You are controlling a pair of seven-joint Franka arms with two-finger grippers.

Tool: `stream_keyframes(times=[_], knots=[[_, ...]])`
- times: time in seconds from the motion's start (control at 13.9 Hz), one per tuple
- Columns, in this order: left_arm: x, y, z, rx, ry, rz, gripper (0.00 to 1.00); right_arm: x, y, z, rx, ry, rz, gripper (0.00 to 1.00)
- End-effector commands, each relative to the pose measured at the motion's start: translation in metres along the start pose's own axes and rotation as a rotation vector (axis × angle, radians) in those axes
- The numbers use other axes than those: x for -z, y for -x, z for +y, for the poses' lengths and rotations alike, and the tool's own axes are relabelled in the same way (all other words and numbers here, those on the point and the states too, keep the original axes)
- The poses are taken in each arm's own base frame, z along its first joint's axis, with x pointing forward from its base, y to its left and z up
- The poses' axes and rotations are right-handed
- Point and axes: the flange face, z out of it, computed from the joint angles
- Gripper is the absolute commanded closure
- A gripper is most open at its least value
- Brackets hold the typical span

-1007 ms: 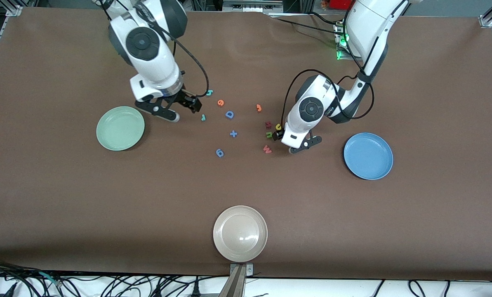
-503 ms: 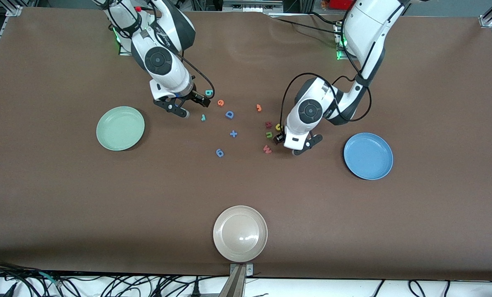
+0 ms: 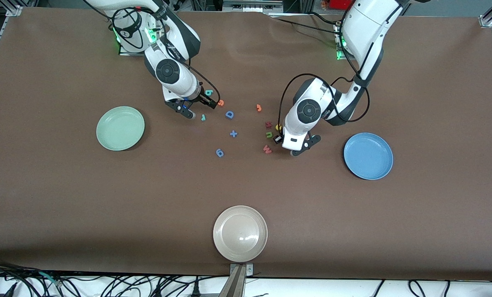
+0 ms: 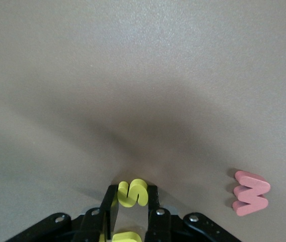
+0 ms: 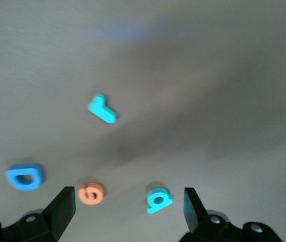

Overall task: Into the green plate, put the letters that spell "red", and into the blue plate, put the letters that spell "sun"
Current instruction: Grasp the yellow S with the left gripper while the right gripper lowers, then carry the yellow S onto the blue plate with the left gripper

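- Green plate (image 3: 120,128): empty, at the right arm's end of the table.
- Blue plate (image 3: 368,156): empty, at the left arm's end.
- Right gripper (image 5: 129,207): spread wide over the orange "e" (image 5: 91,193) and teal "d" (image 5: 158,199); teal "r" (image 5: 102,109) near.
- Left gripper (image 4: 132,202): pinching the yellow "s" (image 4: 132,192) at the table.

Both my arms are down low over the table.
My left gripper (image 4: 131,206) has its fingers pinched tight on the yellow "s" (image 4: 132,193); my right gripper (image 5: 125,206) hangs with its fingers spread wide, holding nothing.
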Motion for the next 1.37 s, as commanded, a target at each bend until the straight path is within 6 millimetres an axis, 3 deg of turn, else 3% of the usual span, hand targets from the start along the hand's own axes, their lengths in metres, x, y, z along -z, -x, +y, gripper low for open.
stream_keyframes(times=[0.0, 0.14, 0.43, 0.58, 0.86, 1.15, 1.22, 1.29], knots=[[0.006, -0.007, 0.000, 0.009, -0.011, 0.017, 1.00, -0.017, 0.006, 0.014, -0.041, 0.018, -0.015, 0.04], [0.023, -0.012, -0.003, -0.013, -0.048, 0.007, 1.00, -0.027, 0.012, 0.022, -0.064, 0.043, -0.024, 0.05], [0.086, -0.063, -0.016, -0.098, -0.167, -0.092, 1.00, -0.033, 0.030, 0.019, -0.092, 0.042, -0.030, 0.07], [0.106, -0.093, -0.036, -0.157, -0.190, -0.132, 1.00, -0.035, 0.034, 0.016, -0.097, 0.027, -0.033, 0.07], [0.122, -0.181, -0.113, -0.314, -0.235, -0.159, 1.00, -0.045, 0.036, 0.025, -0.094, 0.009, -0.025, 0.08], [0.108, -0.245, -0.174, -0.474, -0.270, -0.165, 1.00, -0.052, 0.040, 0.030, -0.089, 0.011, -0.024, 0.08], [0.106, -0.260, -0.185, -0.512, -0.241, -0.158, 1.00, -0.053, 0.040, 0.030, -0.089, 0.014, -0.028, 0.10], [0.100, -0.267, -0.192, -0.533, -0.229, -0.164, 1.00, -0.054, 0.041, 0.030, -0.089, 0.015, -0.029, 0.20]])
